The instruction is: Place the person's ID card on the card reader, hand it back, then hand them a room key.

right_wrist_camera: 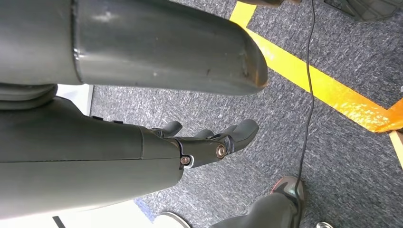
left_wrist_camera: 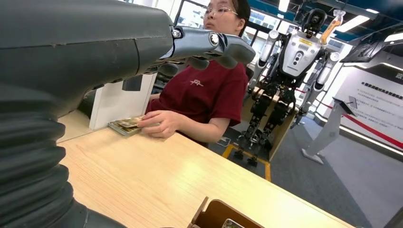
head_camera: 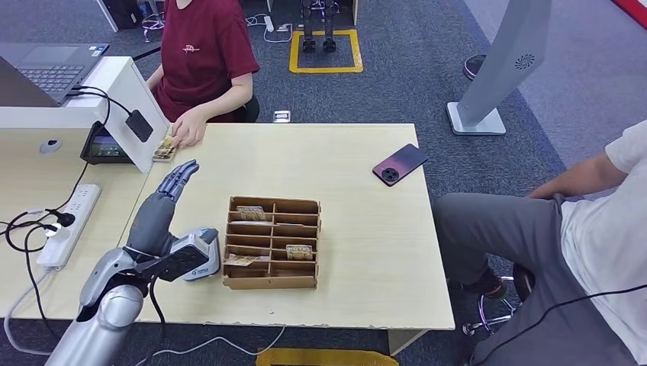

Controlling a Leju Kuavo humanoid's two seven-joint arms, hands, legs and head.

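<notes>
My left hand (head_camera: 172, 187) hovers edge-on over the table with fingers stretched out and close together, holding nothing, pointing at the person in the dark red shirt (head_camera: 202, 53). In the left wrist view the left hand (left_wrist_camera: 204, 45) reaches toward that person's hand (left_wrist_camera: 159, 123), which rests on a small stack of cards (left_wrist_camera: 124, 125) at the table's far left corner (head_camera: 164, 149). A grey-white card reader (head_camera: 206, 256) sits under my left wrist, beside a cardboard organizer (head_camera: 272, 242) holding key cards (head_camera: 298, 251). My right hand (right_wrist_camera: 209, 142) hangs over the carpet, fingers loosely apart, empty.
A dark red phone (head_camera: 399, 164) lies at the table's far right. A second person (head_camera: 580, 229) sits right of the table. On the left desk stand a white stand (head_camera: 133, 95), a small screen (head_camera: 107, 146), a laptop (head_camera: 46, 69) and a power strip (head_camera: 72, 221).
</notes>
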